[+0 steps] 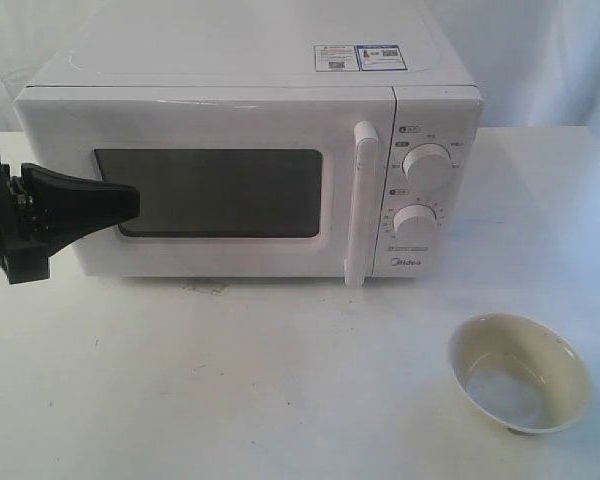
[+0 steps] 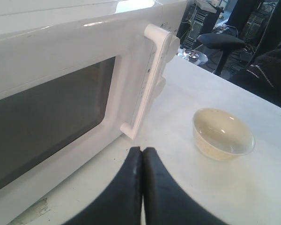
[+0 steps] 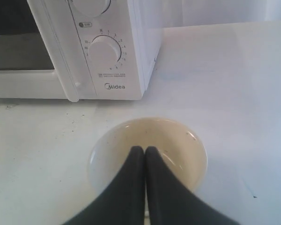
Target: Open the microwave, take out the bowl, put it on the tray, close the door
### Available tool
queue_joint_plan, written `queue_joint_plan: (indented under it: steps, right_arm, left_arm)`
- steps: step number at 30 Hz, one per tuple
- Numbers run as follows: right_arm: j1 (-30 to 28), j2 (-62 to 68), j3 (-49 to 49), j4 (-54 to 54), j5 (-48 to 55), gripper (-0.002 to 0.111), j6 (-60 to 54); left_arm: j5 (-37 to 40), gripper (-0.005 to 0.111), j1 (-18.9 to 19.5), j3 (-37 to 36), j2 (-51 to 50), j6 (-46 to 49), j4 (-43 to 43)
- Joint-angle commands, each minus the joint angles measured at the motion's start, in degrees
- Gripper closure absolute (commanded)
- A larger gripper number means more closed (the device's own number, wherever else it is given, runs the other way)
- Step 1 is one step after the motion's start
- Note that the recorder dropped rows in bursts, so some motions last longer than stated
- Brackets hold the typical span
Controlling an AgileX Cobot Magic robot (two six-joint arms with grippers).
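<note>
The white microwave (image 1: 250, 100) stands at the back of the table with its door (image 1: 210, 262) closed and the bar handle (image 1: 363, 205) upright. The cream bowl (image 1: 520, 372) sits empty on the bare table in front of the control panel, to the right. My left gripper (image 1: 135, 203) is shut on nothing and hovers in front of the door's dark window, left of the handle (image 2: 152, 79). In the right wrist view, my right gripper (image 3: 144, 149) is shut on nothing and held short of the bowl (image 3: 173, 136). The tray is out of view.
Two round knobs (image 1: 426, 163) (image 1: 417, 221) sit on the right panel. The white table (image 1: 230, 380) runs from the microwave to the front edge. Past the table's far edge in the left wrist view stand a dark chair (image 2: 222, 42) and equipment.
</note>
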State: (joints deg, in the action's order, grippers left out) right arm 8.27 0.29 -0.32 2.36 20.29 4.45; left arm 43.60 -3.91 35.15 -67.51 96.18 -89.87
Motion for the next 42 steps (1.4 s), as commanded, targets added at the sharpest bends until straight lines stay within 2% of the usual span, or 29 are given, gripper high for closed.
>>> queue_joint_plan:
  steps: [1,7,15,42]
  right_arm:
    - [-0.3,-0.3,0.3,-0.7,0.0,0.108,1.2]
    - [-0.4,-0.3,0.3,-0.7,0.0,0.108,1.2]
    - [-3.8,-0.3,0.3,-0.7,0.0,0.108,1.2]
    - [-3.8,-0.3,0.3,-0.7,-0.1,0.108,1.2]
  left_arm:
    - [0.9,0.107,-0.2,0.3,0.1,0.0,-0.5]
    - [0.9,0.107,-0.2,0.3,0.1,0.0,-0.5]
    - [0.8,0.107,-0.2,0.3,0.1,0.0,-0.5]
    - [0.8,0.107,-0.2,0.3,0.1,0.0,-0.5]
